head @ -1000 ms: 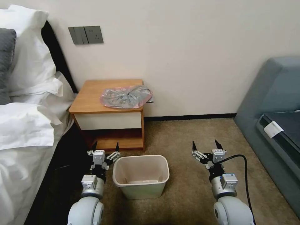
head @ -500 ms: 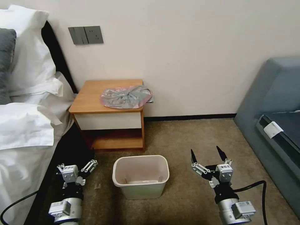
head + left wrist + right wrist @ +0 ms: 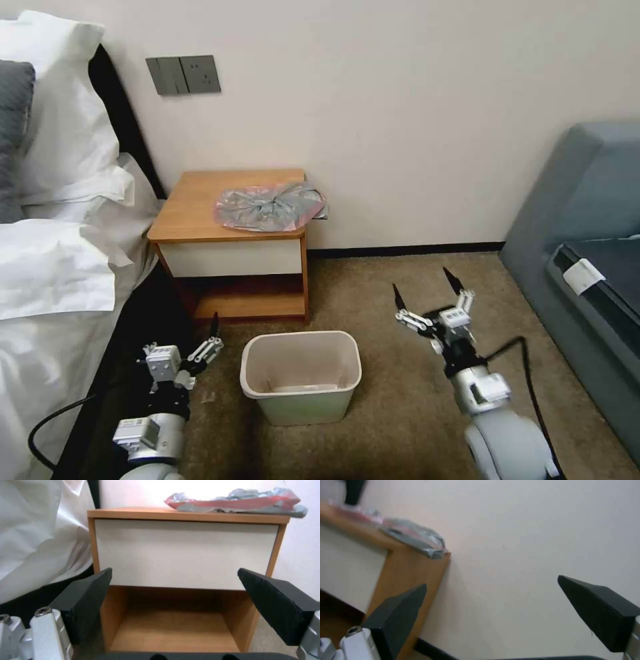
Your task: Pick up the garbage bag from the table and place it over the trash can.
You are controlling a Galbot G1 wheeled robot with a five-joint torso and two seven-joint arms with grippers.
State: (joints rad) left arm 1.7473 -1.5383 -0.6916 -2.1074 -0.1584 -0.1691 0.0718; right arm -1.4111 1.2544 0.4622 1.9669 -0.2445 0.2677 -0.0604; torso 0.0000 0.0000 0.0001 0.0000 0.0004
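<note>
1. While scanning the upper centre of the head view, note the garbage bag [image 3: 270,208] lying crumpled and flat on the right half of the counter [image 3: 193,207], one corner poking past the right edge toward the wall.
2. Find nothing touching the bag; both grippers well apart from it, lower in the frame.
3. Spot the trash can [image 3: 303,403] at lower centre, upright on the carpet [image 3: 393,400], just in front of the counter's lower shelf and apart from it, mouth bare.
4. See the left gripper [image 3: 180,340] at lower left, between the bed [image 3: 53,280] and the trash can, released with fingers spread wide, grasping nothing, pointed toward the counter.
5. From the left wrist view, look straight at the white drawer front and the lower shelf between the spread fingers, with the bag along the top edge above.
6. See the right gripper [image 3: 421,283] right of centre, above the carpet, between the trash can and the grey sofa [image 3: 587,200], also released, fingers wide apart, empty, tips angled up toward the wall.
7. From the right wrist view, catch the counter's right corner and the overhanging end of the bag at upper left, plain wall between the fingers.
</note>
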